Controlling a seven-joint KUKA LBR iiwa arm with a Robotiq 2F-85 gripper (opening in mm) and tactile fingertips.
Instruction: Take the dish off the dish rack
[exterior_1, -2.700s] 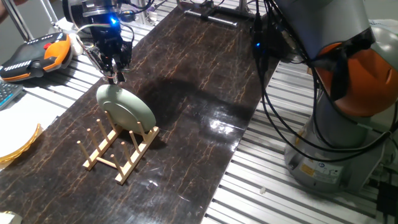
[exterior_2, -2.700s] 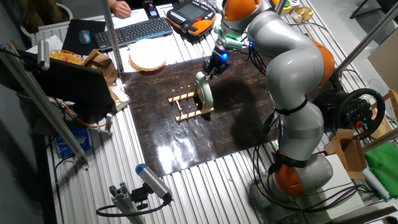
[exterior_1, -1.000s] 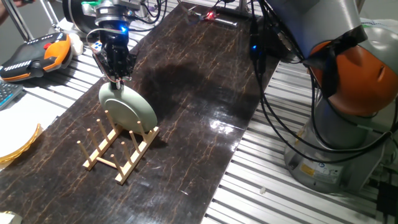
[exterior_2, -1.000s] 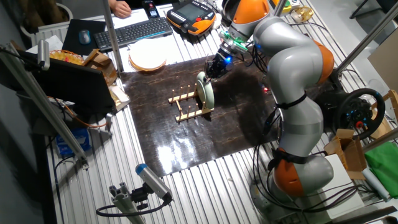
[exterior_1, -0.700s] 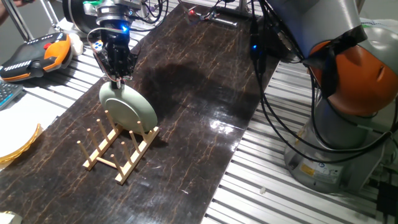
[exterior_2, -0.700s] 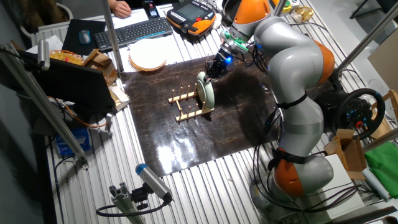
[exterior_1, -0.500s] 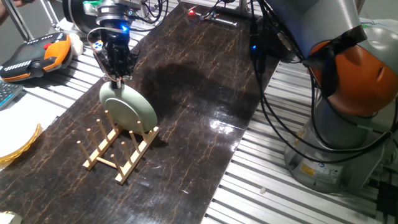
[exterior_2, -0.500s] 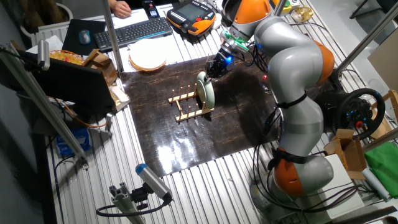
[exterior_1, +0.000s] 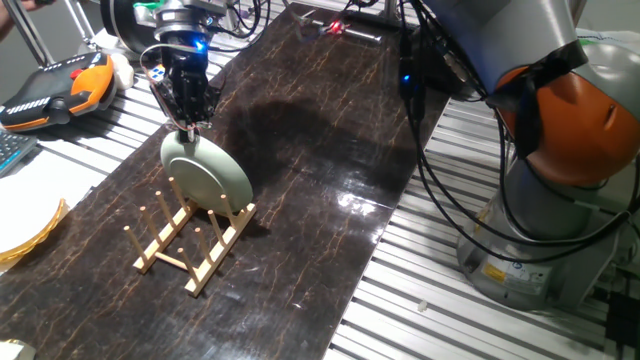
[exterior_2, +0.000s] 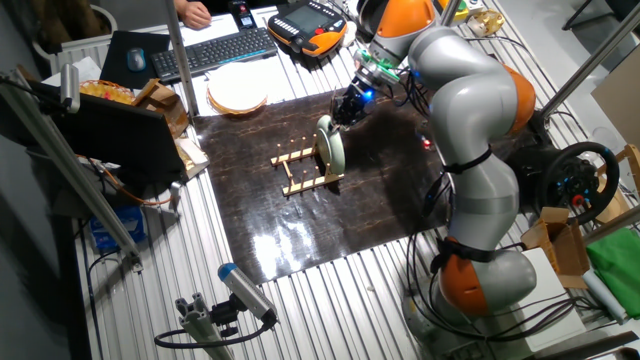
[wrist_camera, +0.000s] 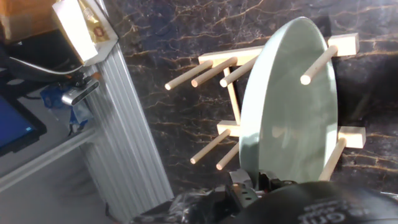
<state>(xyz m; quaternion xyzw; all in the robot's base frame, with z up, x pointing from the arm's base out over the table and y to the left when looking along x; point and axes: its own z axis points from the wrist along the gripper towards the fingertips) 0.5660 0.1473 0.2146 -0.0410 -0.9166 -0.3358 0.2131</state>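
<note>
Keyboard (exterior_2: 212, 47) and a yellowish plate (exterior_2: 237, 91) sit far off to the left of the dark mat (exterior_1: 300, 170), and they have no part in this job. Next comes the dish rack (exterior_1: 192, 236), a small light-wood stand with rows of pegs. The dish (exterior_1: 205, 171), a pale green plate, stands on its edge in the end slot of the rack, leaning a little between the pegs. The gripper (exterior_1: 186, 124) sits right at the top edge of the dish. In the hand view the rim of the dish runs in between the fingers (wrist_camera: 240, 181), so the pincer looks closed down tight on that rim, with only the thin plate edge between its tips. To do this step well, I think the arm should lift straight up, slowly, so the dish slides out between the pegs without bumping them or dragging the light rack along. The grip should stay firm, since a plate held by its rim can swing or slip. No words or brand names can be read anywhere; the box at the corner of the hand view is too blurry.
</note>
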